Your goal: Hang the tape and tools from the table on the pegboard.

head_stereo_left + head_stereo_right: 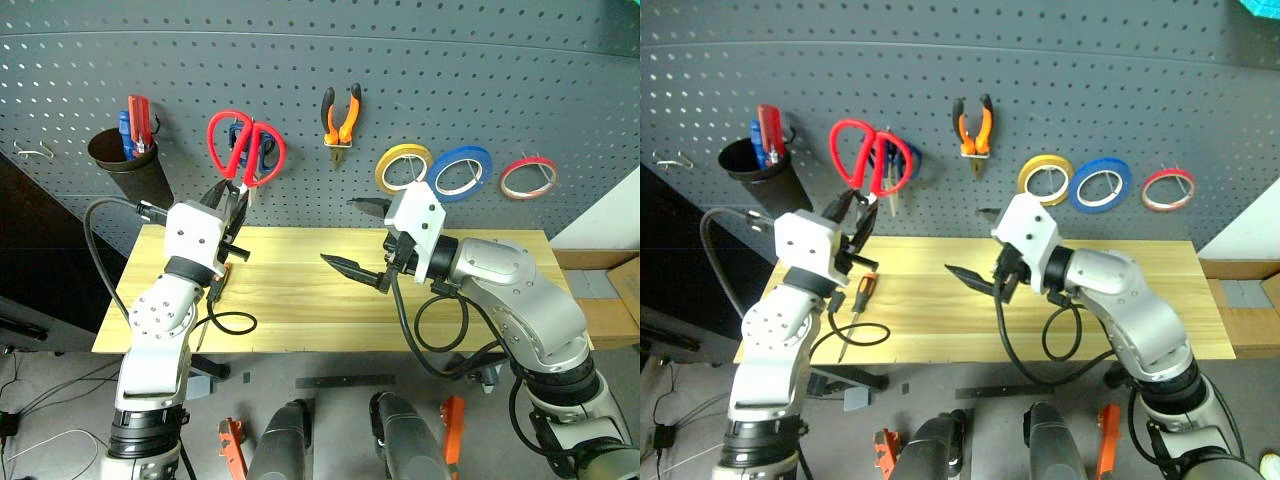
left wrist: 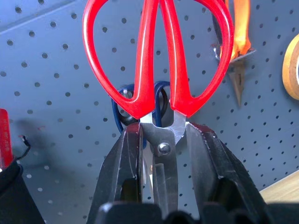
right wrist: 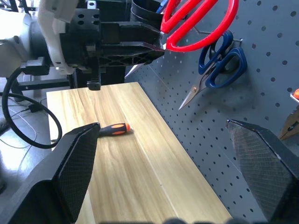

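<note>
My left gripper (image 1: 228,195) is shut on the blades of the red-handled scissors (image 1: 246,148), which it holds handles-up against the pegboard (image 1: 450,80), just in front of blue-handled scissors (image 3: 219,63). In the left wrist view the red handles (image 2: 156,56) rise from between the fingers. My right gripper (image 1: 352,235) hangs open and empty over the middle of the table (image 1: 300,300). The screwdriver (image 1: 862,292) lies on the table by my left arm. On the pegboard hang the pliers (image 1: 341,115) and, at the right, the red tape (image 1: 528,177).
A yellow tape ring (image 1: 403,167) and a blue tape ring (image 1: 460,172) hang left of the red one. A black cup (image 1: 125,150) holding red and blue tools is fixed at the board's left, beside a bare hook (image 1: 35,152). A cardboard box (image 1: 600,290) sits right of the table.
</note>
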Tool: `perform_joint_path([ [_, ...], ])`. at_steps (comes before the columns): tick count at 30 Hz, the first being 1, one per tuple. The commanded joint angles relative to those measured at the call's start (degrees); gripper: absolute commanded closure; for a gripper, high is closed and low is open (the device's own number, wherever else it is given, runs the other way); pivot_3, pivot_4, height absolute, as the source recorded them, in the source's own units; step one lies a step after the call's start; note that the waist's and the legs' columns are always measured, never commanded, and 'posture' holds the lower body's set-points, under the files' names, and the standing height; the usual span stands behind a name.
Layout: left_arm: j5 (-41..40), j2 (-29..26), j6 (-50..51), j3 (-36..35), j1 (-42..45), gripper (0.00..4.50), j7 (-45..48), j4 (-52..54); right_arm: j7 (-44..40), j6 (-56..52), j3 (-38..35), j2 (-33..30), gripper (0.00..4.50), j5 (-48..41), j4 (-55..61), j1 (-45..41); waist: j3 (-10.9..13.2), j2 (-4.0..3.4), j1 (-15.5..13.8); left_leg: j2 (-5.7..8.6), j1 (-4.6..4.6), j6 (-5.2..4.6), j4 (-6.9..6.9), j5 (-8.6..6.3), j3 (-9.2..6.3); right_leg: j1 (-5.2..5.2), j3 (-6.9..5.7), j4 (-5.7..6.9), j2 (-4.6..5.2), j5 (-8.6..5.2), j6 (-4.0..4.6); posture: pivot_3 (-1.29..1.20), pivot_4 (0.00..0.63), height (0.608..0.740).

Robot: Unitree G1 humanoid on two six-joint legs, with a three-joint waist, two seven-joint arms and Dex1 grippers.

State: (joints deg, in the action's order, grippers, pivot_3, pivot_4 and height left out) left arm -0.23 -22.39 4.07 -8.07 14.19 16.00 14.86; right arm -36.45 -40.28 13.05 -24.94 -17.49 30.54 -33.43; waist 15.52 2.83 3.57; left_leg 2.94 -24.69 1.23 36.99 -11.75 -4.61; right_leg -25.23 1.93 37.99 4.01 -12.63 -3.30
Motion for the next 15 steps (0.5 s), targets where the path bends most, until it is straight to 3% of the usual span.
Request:
perform_joint_path([
  [1, 0.42, -0.32, 0.78, 0.69, 2.73, 3.49, -0.17, -2.04, -0.37, 1.53, -0.19, -0.15, 0.00, 0.18, 0.49, -1.46, 0.00, 0.00, -0.05, 0.00, 0.00, 0.00, 0.00, 0.00, 0.00, 0.00, 0.00, 0.00, 0.00, 0.00, 0.00, -0.07, 0.223, 0.740],
  [10, 1.12, 1.33, 5.21, 2.64, 9.45, 3.49, -1.97, -11.51, -0.14, 1.25, 0.15, 0.12, 0.00, 0.73, 0.09, -2.28, 0.00, 0.00, -0.13, 0.02, 0.00, 0.00, -0.01, 0.00, -0.01, 0.00, -0.01, 0.00, 0.01, 0.01, -0.02, -0.10, 0.235, 0.740],
  [15, 0.38, 1.85, 6.18, 3.61, 9.87, 1.87, -1.16, -12.16, -0.17, 1.07, 0.35, 0.22, 0.00, 0.59, 0.30, -2.45, 0.00, 0.00, -0.12, 0.04, 0.00, -0.02, -0.01, -0.02, -0.01, -0.01, 0.01, 0.00, 0.03, 0.02, -0.02, -0.10, 0.239, 0.740],
])
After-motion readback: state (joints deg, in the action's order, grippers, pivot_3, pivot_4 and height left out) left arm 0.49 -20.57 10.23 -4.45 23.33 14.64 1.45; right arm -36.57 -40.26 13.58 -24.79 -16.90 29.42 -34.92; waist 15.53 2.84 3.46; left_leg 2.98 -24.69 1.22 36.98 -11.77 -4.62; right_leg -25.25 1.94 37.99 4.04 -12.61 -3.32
